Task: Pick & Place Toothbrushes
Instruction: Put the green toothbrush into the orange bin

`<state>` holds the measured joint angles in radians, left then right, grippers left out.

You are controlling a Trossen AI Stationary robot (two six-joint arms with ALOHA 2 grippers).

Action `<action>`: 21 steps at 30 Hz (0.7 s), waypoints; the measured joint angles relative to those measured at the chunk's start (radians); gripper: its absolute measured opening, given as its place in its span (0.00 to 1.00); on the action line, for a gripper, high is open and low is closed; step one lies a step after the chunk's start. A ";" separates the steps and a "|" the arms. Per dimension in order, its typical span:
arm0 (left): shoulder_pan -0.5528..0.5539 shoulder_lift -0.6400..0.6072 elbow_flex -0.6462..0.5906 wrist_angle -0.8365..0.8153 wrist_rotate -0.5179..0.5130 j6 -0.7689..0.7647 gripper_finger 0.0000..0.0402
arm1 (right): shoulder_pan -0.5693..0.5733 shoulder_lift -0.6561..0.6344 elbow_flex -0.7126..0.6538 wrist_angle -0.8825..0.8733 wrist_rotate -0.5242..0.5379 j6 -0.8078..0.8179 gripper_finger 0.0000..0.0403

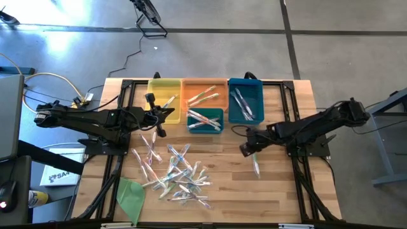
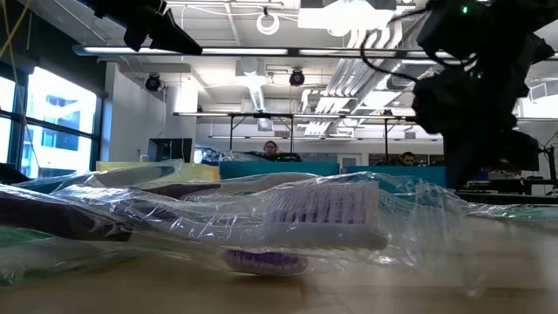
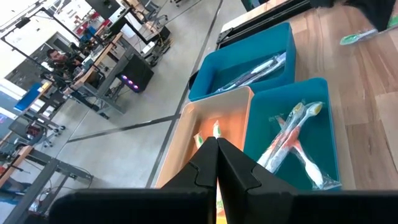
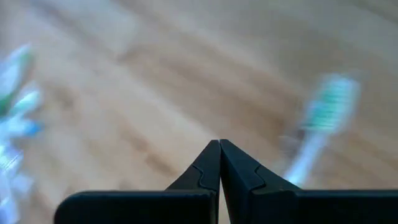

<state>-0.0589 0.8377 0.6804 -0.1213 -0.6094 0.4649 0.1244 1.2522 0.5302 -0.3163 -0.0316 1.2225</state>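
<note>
Toothbrushes (image 1: 175, 173) lie heaped on the near middle of the wooden table (image 1: 280, 197), their long axes crossing every way — some run toward 12 o'clock, others toward 2 or 10. A green sheet (image 1: 131, 194) sits at the pile's 8 o'clock. One lone toothbrush (image 1: 255, 165) lies apart at the pile's 3 o'clock, its axis running roughly 12 to 6; the right wrist view shows its green bristle head. Just at its 12 o'clock hangs the right gripper (image 1: 244, 149), jaws pressed together, empty. Farther back, the left gripper (image 1: 156, 119) is over the table's left, jaws likewise closed on nothing. Beyond stand the bins: yellow bin (image 1: 160, 88), orange bin (image 1: 205, 84), small teal bin (image 1: 205, 113) and blue bin (image 1: 255, 87) — each holding brushes, those in the blue bin pointing roughly 11 to 5
</note>
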 joint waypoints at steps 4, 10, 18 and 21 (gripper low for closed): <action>0.000 0.000 0.000 0.007 0.000 -0.002 0.00 | 0.025 -0.001 0.074 -0.001 0.046 -0.078 0.00; 0.000 0.000 0.000 0.022 0.000 -0.002 0.00 | 0.026 -0.001 0.217 -0.212 0.171 -0.091 0.00; 0.000 0.000 0.000 0.021 0.000 -0.002 0.00 | 0.026 -0.001 0.352 -0.563 0.277 0.104 0.00; 0.000 0.000 0.000 0.021 0.000 -0.002 0.00 | 0.026 -0.002 0.365 -0.618 0.279 0.196 0.00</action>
<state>-0.0591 0.8377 0.6804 -0.1005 -0.6094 0.4632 0.1509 1.2507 0.8954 -0.9339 0.2475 1.4189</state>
